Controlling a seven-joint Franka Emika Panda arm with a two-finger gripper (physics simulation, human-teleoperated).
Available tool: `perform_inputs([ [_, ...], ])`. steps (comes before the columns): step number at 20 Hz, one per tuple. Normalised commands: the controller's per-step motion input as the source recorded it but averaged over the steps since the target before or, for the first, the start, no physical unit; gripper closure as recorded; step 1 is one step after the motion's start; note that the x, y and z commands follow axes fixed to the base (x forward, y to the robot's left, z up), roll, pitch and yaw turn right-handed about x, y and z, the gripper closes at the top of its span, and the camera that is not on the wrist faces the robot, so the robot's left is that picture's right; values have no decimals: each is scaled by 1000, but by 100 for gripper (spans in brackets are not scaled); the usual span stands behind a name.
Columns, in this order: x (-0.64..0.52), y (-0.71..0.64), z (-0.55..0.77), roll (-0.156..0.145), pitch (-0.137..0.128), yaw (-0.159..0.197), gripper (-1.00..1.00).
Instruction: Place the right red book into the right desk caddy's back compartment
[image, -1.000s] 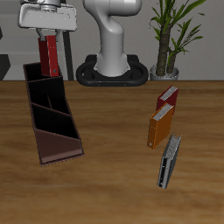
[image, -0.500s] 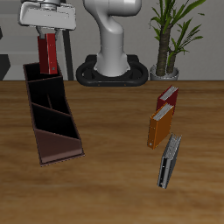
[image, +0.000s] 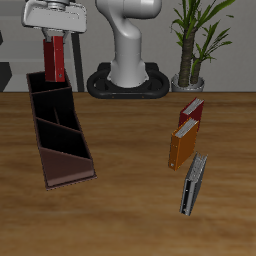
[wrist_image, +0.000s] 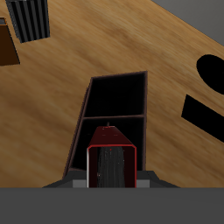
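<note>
My gripper (image: 55, 38) is shut on the right red book (image: 56, 62), a bright red hardcover that hangs upright from the fingers. The book is held above the far end of the right desk caddy (image: 58, 135), a long dark box with a reddish-brown rim. Its lower edge is just over the back compartment (image: 48, 98), the squarish end section with tall dark walls. From the wrist, the red book (wrist_image: 111, 160) shows end-on, with the caddy's open sections (wrist_image: 116, 114) below it.
Three more books lie on the other half of the table: a darker red book (image: 192, 110), an orange book (image: 182, 145) and a grey book (image: 193, 185). A potted plant (image: 195, 45) stands beside the robot base (image: 128, 80).
The gripper and the held book have shifted slightly along the caddy's far end; nothing else has moved.
</note>
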Motion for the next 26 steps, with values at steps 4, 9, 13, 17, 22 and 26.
perform_inputs([
  [4,-140,-80,119,-2,-35,8,100],
  [9,74,-227,124,-58,-27,-27,100],
  [13,76,-170,23,-77,-9,-59,100],
  [17,130,-15,-110,-2,31,-6,100],
  [22,125,6,-74,-8,32,-20,100],
  [26,83,85,33,6,0,-23,100],
])
